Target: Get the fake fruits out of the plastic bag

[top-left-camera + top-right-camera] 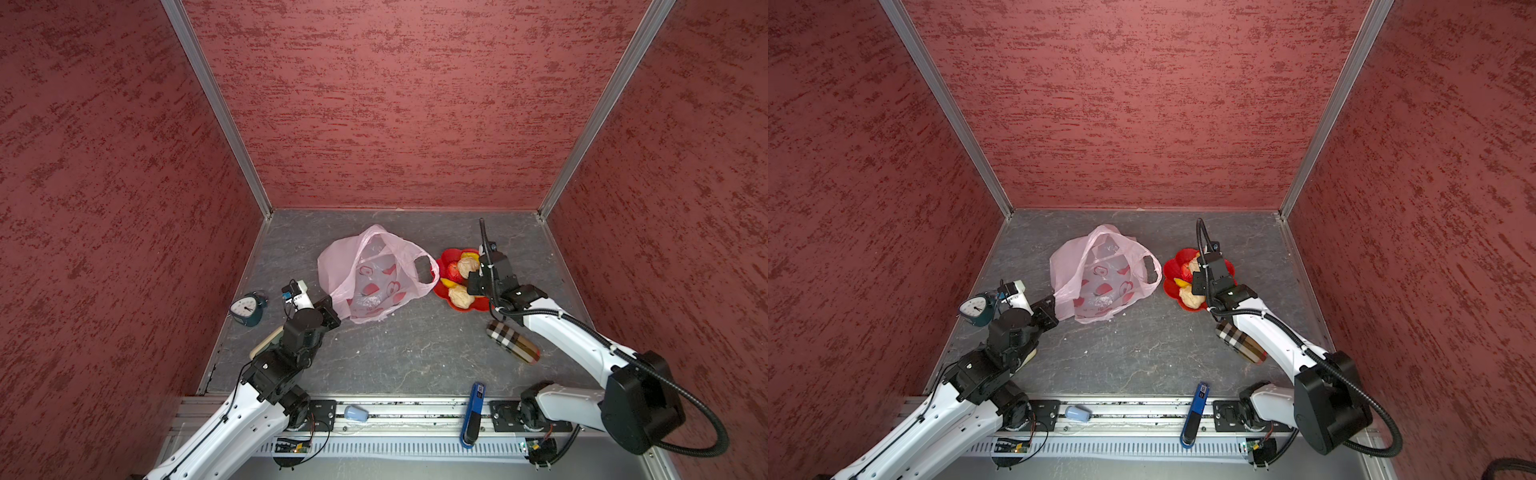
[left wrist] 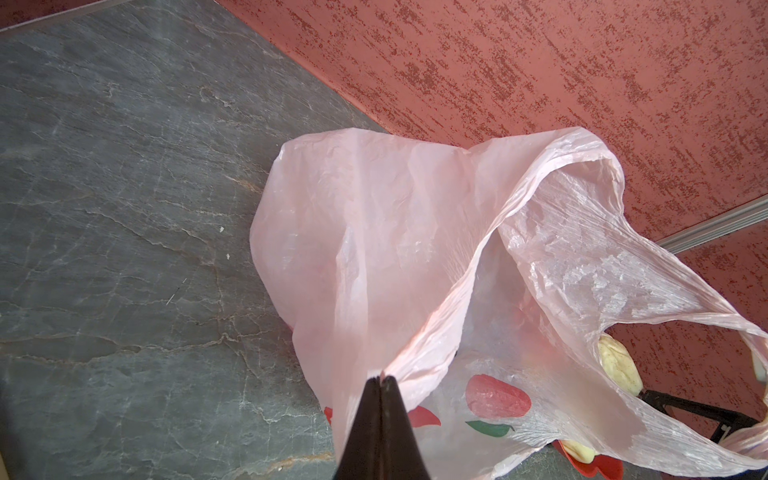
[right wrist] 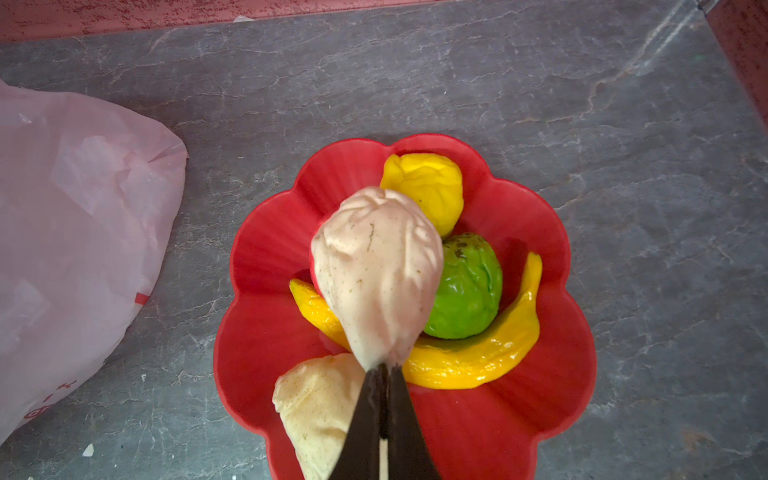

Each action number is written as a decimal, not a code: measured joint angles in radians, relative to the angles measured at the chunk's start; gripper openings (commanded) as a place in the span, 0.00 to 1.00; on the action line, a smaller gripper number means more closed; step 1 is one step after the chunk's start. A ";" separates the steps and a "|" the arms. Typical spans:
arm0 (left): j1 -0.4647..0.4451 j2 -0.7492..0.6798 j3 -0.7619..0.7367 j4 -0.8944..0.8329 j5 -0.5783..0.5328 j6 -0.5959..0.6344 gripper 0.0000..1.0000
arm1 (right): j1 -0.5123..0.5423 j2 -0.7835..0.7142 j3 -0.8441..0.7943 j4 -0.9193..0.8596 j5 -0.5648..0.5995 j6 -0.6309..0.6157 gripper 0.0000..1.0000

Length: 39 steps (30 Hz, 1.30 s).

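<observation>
The pale pink plastic bag [image 1: 374, 274] [image 2: 395, 232] stands on the grey floor with its mouth gaping. My left gripper [image 2: 380, 378] [image 1: 333, 308] is shut on the bag's near edge. My right gripper [image 3: 384, 365] [image 1: 473, 277] is shut on the tip of a beige lumpy fruit [image 3: 374, 270] [image 1: 467, 266], held just over the red flower-shaped dish [image 3: 519, 415] [image 1: 446, 254]. In the dish lie a yellow round fruit [image 3: 424, 187], a green round fruit [image 3: 467, 291], a banana [image 3: 498, 345], another beige lumpy fruit [image 3: 316, 399] and a red apple [image 1: 454, 271].
An alarm clock [image 1: 248, 308] stands by the left wall behind my left arm. A plaid case [image 1: 513, 341] lies under my right arm. A blue tool [image 1: 473, 413] and a pale blue cup [image 1: 356, 413] rest on the front rail. Red walls close three sides.
</observation>
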 measured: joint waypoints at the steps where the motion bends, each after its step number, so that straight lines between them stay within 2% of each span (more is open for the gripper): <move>1: 0.000 0.000 0.000 0.000 0.000 0.000 0.06 | 0.000 0.000 -0.006 0.000 0.000 0.002 0.00; 39: 0.000 0.000 0.000 0.000 0.012 0.000 0.06 | -0.002 -0.038 -0.098 0.026 -0.049 0.063 0.00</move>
